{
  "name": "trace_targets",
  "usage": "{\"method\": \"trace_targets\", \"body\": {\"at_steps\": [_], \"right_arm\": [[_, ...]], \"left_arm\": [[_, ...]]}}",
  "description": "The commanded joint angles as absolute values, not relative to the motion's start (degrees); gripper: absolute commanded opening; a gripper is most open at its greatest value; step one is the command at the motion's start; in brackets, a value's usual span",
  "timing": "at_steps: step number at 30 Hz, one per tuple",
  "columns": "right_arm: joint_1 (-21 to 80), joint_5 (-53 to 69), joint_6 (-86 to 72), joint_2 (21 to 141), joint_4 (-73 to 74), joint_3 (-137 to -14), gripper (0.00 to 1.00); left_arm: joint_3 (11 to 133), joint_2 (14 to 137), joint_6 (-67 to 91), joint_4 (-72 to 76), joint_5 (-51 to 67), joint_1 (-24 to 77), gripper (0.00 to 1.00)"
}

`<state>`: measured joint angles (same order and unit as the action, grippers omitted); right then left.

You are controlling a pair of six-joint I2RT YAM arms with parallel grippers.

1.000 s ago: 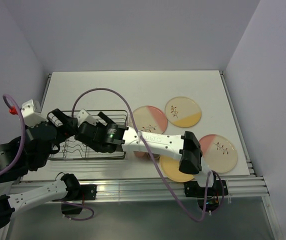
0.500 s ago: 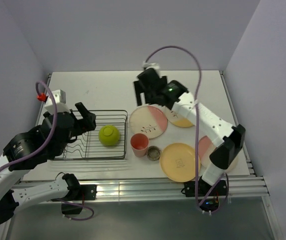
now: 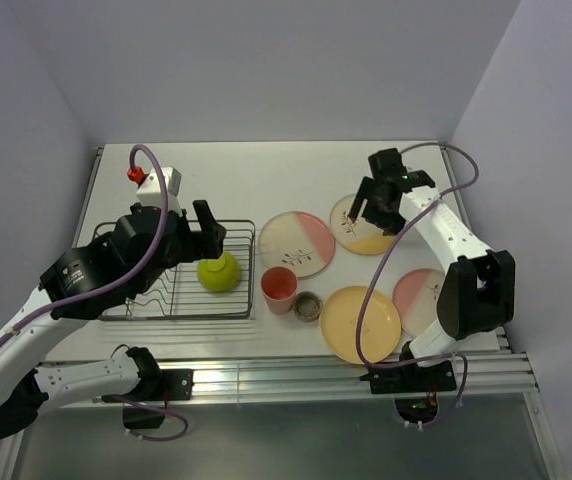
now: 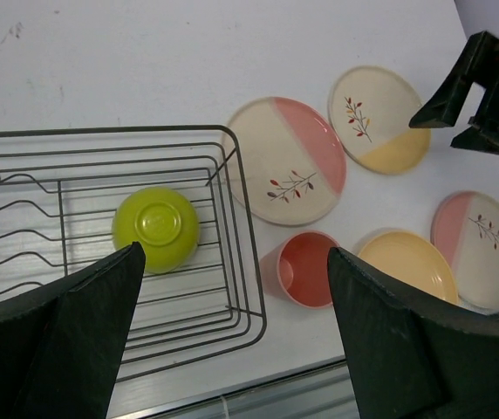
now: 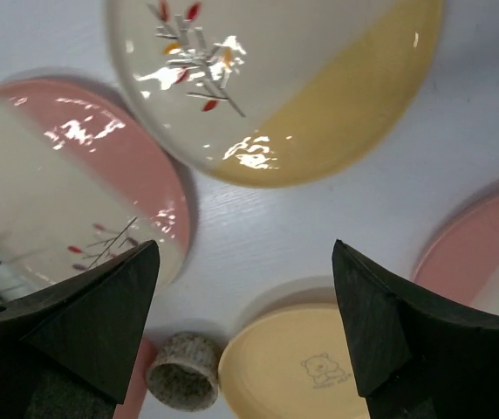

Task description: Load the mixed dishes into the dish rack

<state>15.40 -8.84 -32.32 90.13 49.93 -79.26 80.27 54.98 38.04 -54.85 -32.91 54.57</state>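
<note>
The yellow-green bowl (image 3: 218,271) sits in the dish rack (image 4: 101,132), but the plates and cups lie on the table (image 3: 216,180) beside it. The right gripper (image 5: 242,253) hangs wide open and empty over the cream-and-yellow plate (image 5: 276,78), and the left gripper (image 4: 234,253) hangs open and empty above the rack. Next, the right gripper likely must go down and pinch that plate's rim.
</note>
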Motion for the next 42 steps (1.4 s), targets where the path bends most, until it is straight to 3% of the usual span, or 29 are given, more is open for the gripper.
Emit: {"method": "trace_targets", "body": {"at_steps": [1, 10, 21, 36, 39, 42], "right_arm": [[10.0, -3.4, -36.6, 87.2, 46.1, -72.3, 0.87], [2.2, -3.3, -36.9, 88.7, 39.6, -62.5, 0.82], [0.4, -1.6, -40.8, 95.4, 32.1, -58.4, 0.73], [0.4, -3.4, -43.5, 99.8, 27.9, -57.0, 0.51], [0.4, -3.3, -43.4, 100.7, 27.9, -57.1, 0.40], [0.4, -3.2, -43.4, 100.5, 27.9, -57.0, 0.19]], "left_arm": [[82.0, 55.2, 35.6, -51.4, -29.3, 54.7, 0.92], [83.3, 59.3, 31.6, -48.6, -22.6, 54.7, 0.90], [85.8, 62.9, 28.3, -47.2, -18.9, 54.7, 0.90], [88.2, 69.1, 21.3, -45.0, -16.9, 54.7, 0.89], [89.0, 71.2, 19.6, -44.3, -15.7, 54.7, 0.90], [88.7, 72.3, 17.0, -41.7, -14.1, 55.3, 0.92]]}}
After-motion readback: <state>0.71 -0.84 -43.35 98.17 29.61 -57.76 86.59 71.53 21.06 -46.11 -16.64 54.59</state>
